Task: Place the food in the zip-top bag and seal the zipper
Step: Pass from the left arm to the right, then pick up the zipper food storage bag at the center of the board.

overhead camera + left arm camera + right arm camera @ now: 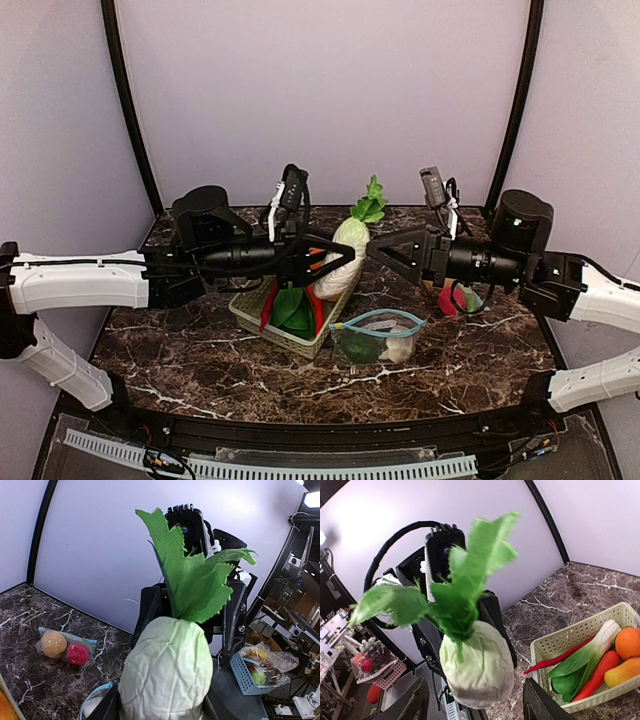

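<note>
Left gripper (325, 262) is clamped on the lower body of the radish (345, 248) and holds it upright in the air by the far corner of the basket (250, 318), leaves (192, 580) on top. Right gripper (388, 255) faces it from the other side with jaws spread wide. In its wrist view the fingers sit either side of the radish with no visible contact, so my read is a handover or regrasp. The radish is off-white, egg-shaped and creased like stuffed fabric, so probably soft. Its leaves are flat, felt-like and jagged-edged. The basket is pale rigid plastic lattice, rectangular, and holds greens (580, 665), a thin red chilli (555, 659), a thicker red-orange pod, an orange (627, 642) and a yellow-orange piece at the frame edge. The bag (378, 335) lies on the dark marble-pattern table (180, 360) just right of the basket's near corner. It is thin clear film with a blue zip rim, and the mouth gapes open with one green and one white item inside. A second bag (65, 647) near the right arm holds a peach-coloured ball and a red one, zip state unreadable. Progress is partway: some food is bagged, while the radish and the basket contents are left to load and the zipper is not yet sealed.
</note>
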`<action>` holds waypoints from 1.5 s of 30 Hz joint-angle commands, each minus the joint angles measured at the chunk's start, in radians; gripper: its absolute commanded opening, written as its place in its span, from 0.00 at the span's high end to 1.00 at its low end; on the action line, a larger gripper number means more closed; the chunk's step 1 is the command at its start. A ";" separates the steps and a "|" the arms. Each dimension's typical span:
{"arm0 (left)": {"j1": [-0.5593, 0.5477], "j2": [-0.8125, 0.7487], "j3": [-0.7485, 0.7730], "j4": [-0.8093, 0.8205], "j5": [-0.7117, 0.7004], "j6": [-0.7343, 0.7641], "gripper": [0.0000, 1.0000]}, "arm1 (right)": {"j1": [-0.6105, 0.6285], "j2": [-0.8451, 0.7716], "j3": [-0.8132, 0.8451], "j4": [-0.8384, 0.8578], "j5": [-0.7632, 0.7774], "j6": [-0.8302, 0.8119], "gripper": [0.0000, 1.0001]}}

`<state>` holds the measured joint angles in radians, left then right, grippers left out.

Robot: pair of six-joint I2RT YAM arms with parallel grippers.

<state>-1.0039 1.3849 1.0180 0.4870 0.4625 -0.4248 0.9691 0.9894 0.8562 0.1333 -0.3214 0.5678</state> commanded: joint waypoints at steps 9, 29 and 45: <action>-0.028 0.028 0.053 0.053 0.087 -0.034 0.67 | 0.037 0.042 0.040 0.100 0.001 -0.025 0.53; -0.022 -0.084 -0.081 -0.280 -0.149 0.131 0.07 | 0.036 -0.088 0.046 -0.276 0.306 -0.221 0.83; -0.013 0.079 -0.030 -0.614 -0.158 0.383 0.45 | 0.018 0.047 0.074 -0.461 0.258 -0.419 0.84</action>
<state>-1.0229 1.4445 0.9367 -0.0643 0.2779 -0.1101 0.9974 1.0008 0.8879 -0.2737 -0.0257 0.2153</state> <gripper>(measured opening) 0.569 0.365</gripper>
